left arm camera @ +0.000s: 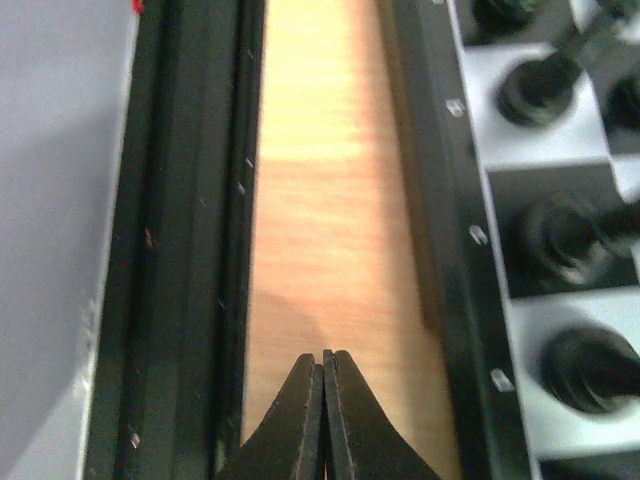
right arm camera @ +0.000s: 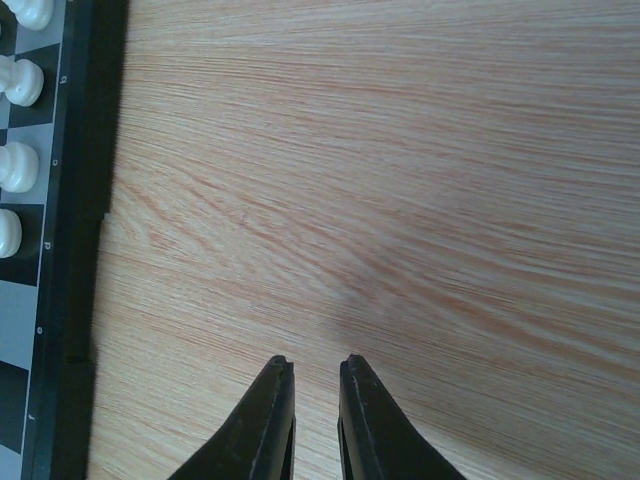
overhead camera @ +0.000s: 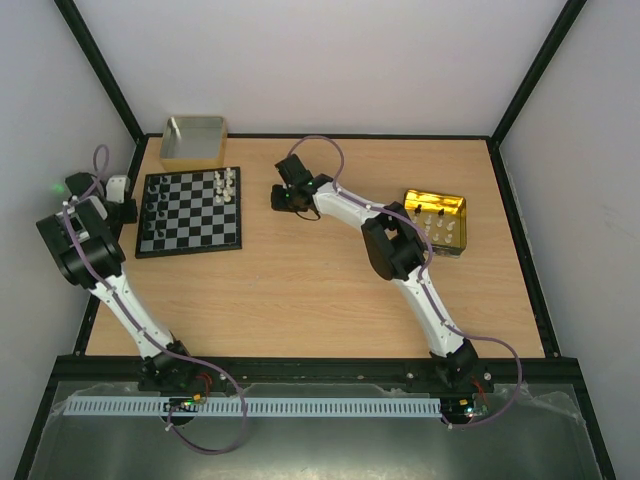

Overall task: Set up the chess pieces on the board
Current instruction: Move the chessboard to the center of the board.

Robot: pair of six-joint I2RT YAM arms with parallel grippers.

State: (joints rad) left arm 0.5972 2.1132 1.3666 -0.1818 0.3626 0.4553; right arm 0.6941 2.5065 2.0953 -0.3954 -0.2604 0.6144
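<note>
closed on nothing, left gripper (left arm camera: 323,358) hung over the light wooden table (left arm camera: 320,200), just left of the black-and-grey checked chessboard (overhead camera: 188,250); right gripper (right arm camera: 315,362), slightly parted, hung right of it. tiny black and cream chess pieces (overhead camera: 228,185) lined its sides. white walls (overhead camera: 300,60) enclosed the table.

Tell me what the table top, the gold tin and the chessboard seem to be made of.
Table top: wood or wood-look laminate, matte; long grain lines show. Gold tin: likely metal, polished; bright mirror-like glare on its wall. Chessboard: probably plastic, smooth with slight sheen on the black border; the look leaves it open.
</note>
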